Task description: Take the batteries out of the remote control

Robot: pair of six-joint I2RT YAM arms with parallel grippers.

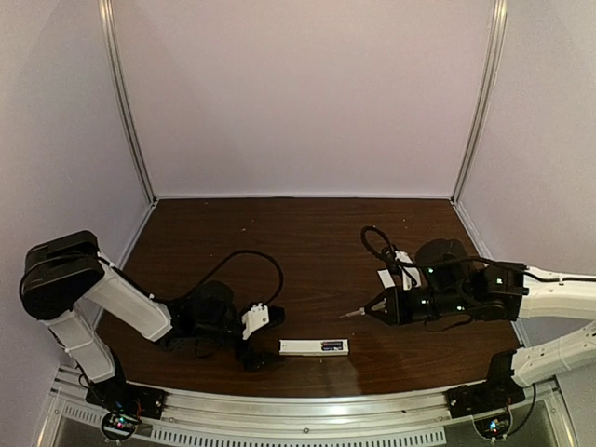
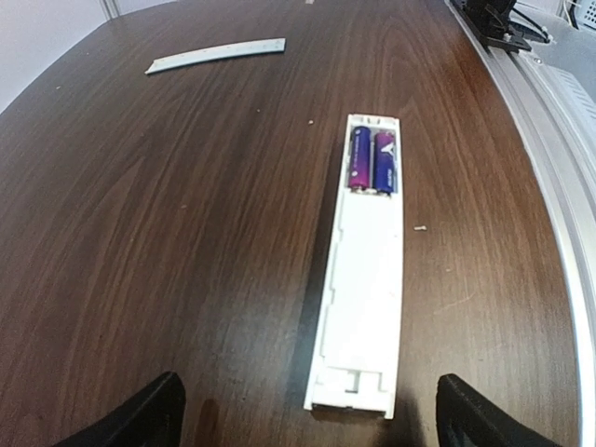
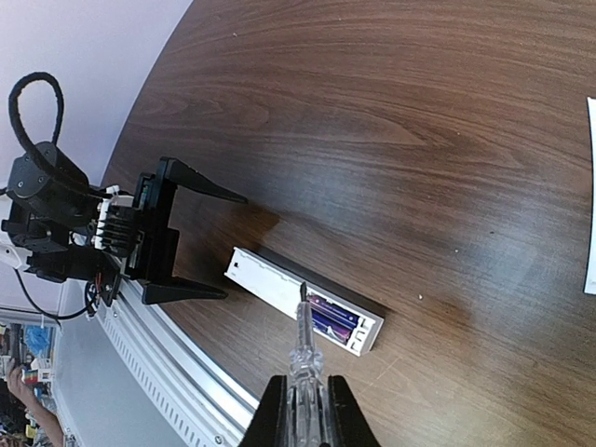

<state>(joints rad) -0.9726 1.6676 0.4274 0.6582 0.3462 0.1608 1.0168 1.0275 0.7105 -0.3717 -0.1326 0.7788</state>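
Note:
The white remote control [image 1: 303, 347] lies near the table's front edge with its recess open, face up. The two bluish-purple batteries [image 1: 331, 346] sit side by side in its right end; they also show in the left wrist view [image 2: 372, 160] and the right wrist view [image 3: 333, 321]. My left gripper [image 1: 259, 341] is open and empty, its fingers [image 2: 140, 414] straddling the remote's [image 2: 358, 279] left end without touching. My right gripper [image 3: 305, 414] is shut on a clear-handled screwdriver [image 3: 303, 354], held above the table with its tip over the remote [image 3: 275, 279] beside the batteries.
The thin white cover strip [image 2: 216, 54] lies loose on the table beyond the remote and shows at the right wrist view's edge [image 3: 590, 196]. A metal rail [image 1: 298, 410] runs along the near table edge. Black cables [image 1: 377, 244] loop off the right arm.

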